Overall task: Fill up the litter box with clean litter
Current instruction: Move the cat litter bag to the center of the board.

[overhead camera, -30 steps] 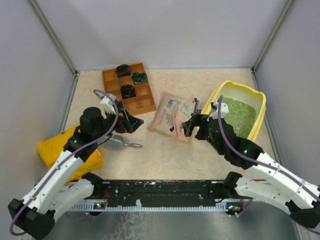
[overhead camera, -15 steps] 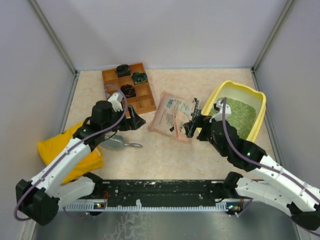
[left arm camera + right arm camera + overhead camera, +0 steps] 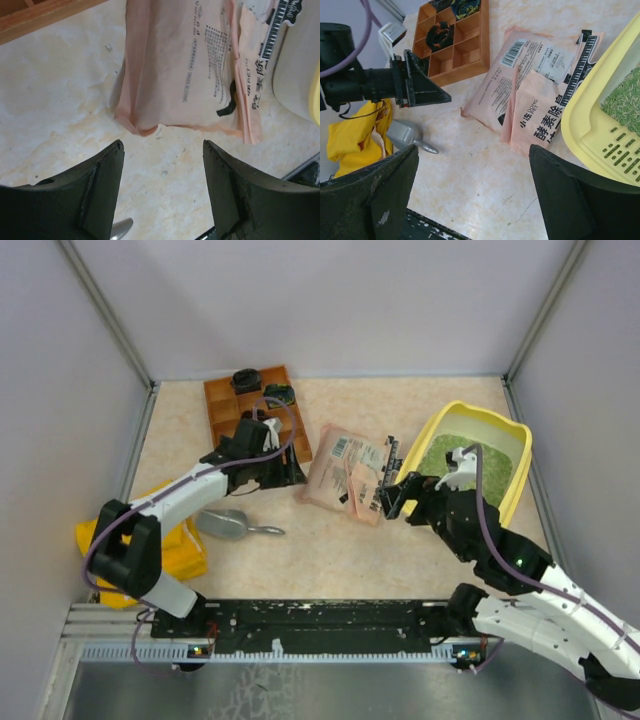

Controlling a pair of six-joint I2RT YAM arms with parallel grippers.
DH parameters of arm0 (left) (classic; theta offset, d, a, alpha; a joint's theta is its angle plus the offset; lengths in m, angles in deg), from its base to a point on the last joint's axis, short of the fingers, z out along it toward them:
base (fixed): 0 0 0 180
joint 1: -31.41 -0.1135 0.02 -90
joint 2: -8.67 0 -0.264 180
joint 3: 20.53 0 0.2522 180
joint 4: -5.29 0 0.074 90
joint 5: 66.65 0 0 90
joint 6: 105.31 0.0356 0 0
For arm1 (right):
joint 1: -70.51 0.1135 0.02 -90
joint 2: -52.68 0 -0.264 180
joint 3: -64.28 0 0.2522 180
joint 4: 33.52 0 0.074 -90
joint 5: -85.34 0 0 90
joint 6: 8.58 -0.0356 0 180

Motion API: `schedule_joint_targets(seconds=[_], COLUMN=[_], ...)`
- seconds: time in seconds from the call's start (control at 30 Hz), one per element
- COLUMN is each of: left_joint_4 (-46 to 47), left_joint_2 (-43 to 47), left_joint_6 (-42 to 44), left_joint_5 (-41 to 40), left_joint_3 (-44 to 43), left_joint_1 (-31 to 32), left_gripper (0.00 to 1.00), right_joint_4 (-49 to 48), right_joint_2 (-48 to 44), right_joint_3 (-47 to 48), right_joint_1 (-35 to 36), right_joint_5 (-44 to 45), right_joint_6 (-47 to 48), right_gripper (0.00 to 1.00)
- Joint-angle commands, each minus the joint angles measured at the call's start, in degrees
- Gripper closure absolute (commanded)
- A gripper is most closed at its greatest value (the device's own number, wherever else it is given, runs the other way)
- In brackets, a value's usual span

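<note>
Lining yellow litter box (image 3: 521,465); grainy green litter (image 3: 497,468)

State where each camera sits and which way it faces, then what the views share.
Top external: above, behind the bases, looking down; both arms show, left gripper and right gripper flanking the pink pouch.
Left wrist: looks down at the pouch between its own open gripper.
Right wrist: faces left across the pouch to the wooden tray, litter box at right; its own open gripper below.
Shared: all three show the pouch.
</note>
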Motion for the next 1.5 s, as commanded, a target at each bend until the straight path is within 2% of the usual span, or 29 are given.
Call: schedule_joint_targets(seconds=[0.0,0.3,0.53,0.6,0.7,0.8,1.03,1.2,1.33,1.4,1.47], left_joint_4=[7.13,13.55,12.0,10.04,4.88,2.5,1.8,1.48,-1.7,-2.45,-2.44], left_joint_2=[-5.53,-14.69,-20.21,-21.46,-22.55,-21.81,-16.66,-11.64,-8.64,-6.36,-3.62], left_joint_6=[1.39,3.5,3.28,3.74,4.51,5.3,6.16,8.23,8.69,9.11,10.24], left_joint_5=[-3.88,2.57,-1.78,-2.93,-5.48,-7.25,-8.78,-10.91,-14.24,-14.52,-15.67], left_joint_3=[-2.62,-6.17,-7.5,-8.65,-10.37,-8.96,-1.49,5.02,6.2,5.6,4.16], left_joint_1=[1.42,2.89,4.53,5.34,6.9,7.98,8.55,9.04,9.31,9.7,11.0], left_gripper=[0.3,0.21,0.22,0.29,0.45,0.56,0.66,0.68,0.68,0.62,0.51], right_joint_4=[-1.36,0.33,0.96,1.6,3.1,4.82,5.16,4.96,4.97,5.51,5.95], right_joint_2=[-2.43,-4.72,-5.93,-6.0,-5.97,-6.0,-5.6,-5.32,-4.74,-4.41,-4.22], right_joint_3=[-1.79,-1.89,-1.86,-1.7,-1.55,-1.26,-0.85,-1.02,-1.13,-0.62,0.12], right_joint_1=[0.61,0.62,0.62,0.62,0.62,0.57,0.62,0.62,0.62,0.62,0.68], right_joint_5=[-0.59,0.36,1.76,2.62,3.82,5.0,6.92,5.36,4.52,4.99,5.38], right_joint_6=[2.07,3.27,4.1,4.03,3.59,2.94,2.28,2.66,3.37,2.9,2.6], right_gripper=[0.1,0.09,0.09,0.09,0.09,0.1,0.11,0.11,0.11,0.11,0.11])
